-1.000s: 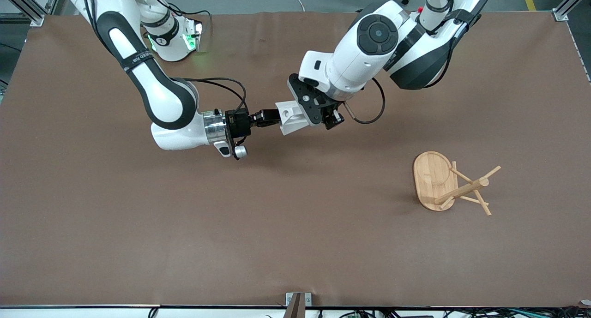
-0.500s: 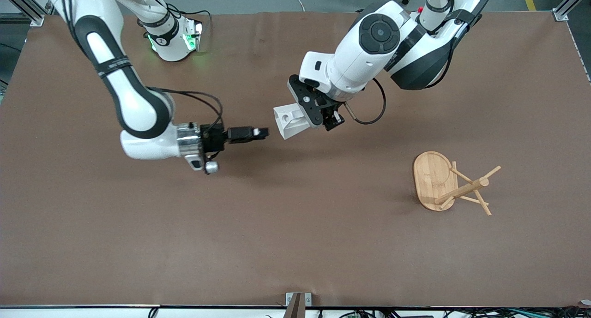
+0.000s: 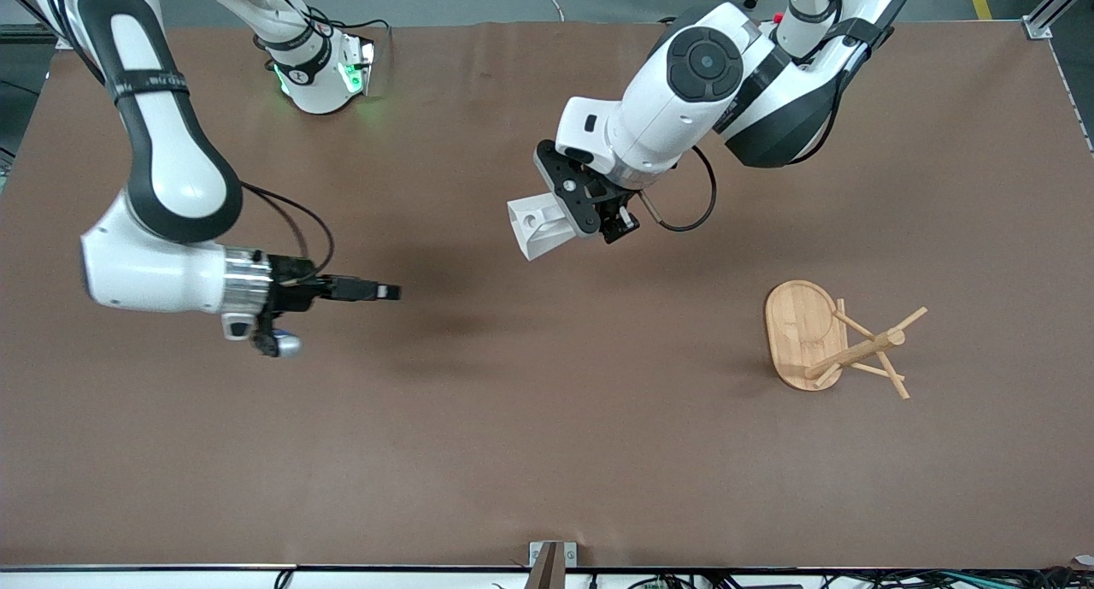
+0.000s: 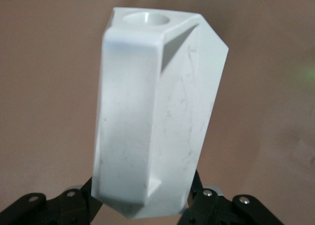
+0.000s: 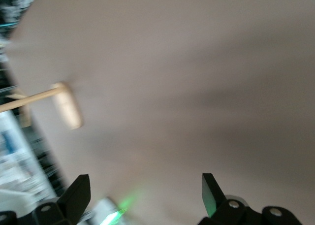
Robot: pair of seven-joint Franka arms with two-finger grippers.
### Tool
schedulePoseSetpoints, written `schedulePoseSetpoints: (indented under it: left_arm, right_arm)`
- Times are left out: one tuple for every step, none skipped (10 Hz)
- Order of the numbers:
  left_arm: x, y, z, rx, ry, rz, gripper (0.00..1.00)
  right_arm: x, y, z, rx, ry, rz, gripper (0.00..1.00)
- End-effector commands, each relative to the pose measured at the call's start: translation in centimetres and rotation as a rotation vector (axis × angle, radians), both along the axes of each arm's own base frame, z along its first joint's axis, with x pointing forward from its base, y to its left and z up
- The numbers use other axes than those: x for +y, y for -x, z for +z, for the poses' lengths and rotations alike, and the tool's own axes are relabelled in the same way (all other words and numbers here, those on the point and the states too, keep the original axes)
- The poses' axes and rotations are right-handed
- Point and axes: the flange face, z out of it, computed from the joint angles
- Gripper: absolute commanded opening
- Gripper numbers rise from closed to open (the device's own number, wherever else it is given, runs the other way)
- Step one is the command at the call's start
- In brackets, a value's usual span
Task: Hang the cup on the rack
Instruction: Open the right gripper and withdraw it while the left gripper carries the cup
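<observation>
The white faceted cup (image 3: pixel 532 225) hangs in the air over the middle of the table, held by my left gripper (image 3: pixel 571 214), which is shut on its body. In the left wrist view the cup (image 4: pixel 157 112) fills the frame, its handle hole at the end away from the gripper (image 4: pixel 147 208). My right gripper (image 3: pixel 390 292) is open and empty, off toward the right arm's end of the table; its wrist view shows wide-apart fingers (image 5: pixel 78 195). The bamboo rack (image 3: pixel 833 343) stands toward the left arm's end, nearer the front camera than the cup, and shows blurred in the right wrist view (image 5: pixel 66 107).
The brown table (image 3: pixel 547 461) is bare around the rack. The right arm's base with a green light (image 3: pixel 329 76) stands at the table's back edge. A small metal bracket (image 3: pixel 551 556) sits at the table's front edge.
My right gripper let go of the cup and drew away toward the right arm's end of the table. My left gripper kept the cup, almost still.
</observation>
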Motion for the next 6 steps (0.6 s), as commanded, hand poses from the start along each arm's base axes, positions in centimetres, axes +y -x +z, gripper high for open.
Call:
schedulePoseSetpoints:
  left_arm:
    - [3.4, -0.4, -1.5, -0.023, -0.021, 0.097, 0.00]
    - [5.8, -0.6, -1.4, -0.007, 0.000, 0.174, 0.00]
    - [8.2, -0.4, -1.8, -0.009, -0.005, 0.228, 0.00]
    - [10.2, -0.3, -2.0, -0.023, -0.013, 0.275, 0.00]
    - [12.6, -0.3, -2.6, -0.022, -0.037, 0.314, 0.00]
    - [14.9, -0.4, -3.1, -0.027, -0.052, 0.358, 0.00]
  right_arm:
    - [-5.5, 0.4, 0.9, -0.043, 0.259, 0.036, 1.00]
    - [-8.2, 0.6, 2.4, -0.076, 0.369, 0.045, 1.00]
    - [-10.5, 0.8, 4.2, -0.108, 0.450, 0.045, 1.00]
    - [-12.6, 1.1, 6.1, -0.138, 0.514, 0.040, 1.00]
    - [-13.4, 1.7, 8.7, -0.178, 0.595, 0.065, 1.00]
    - [-13.6, 2.5, 11.2, -0.189, 0.638, 0.093, 1.00]
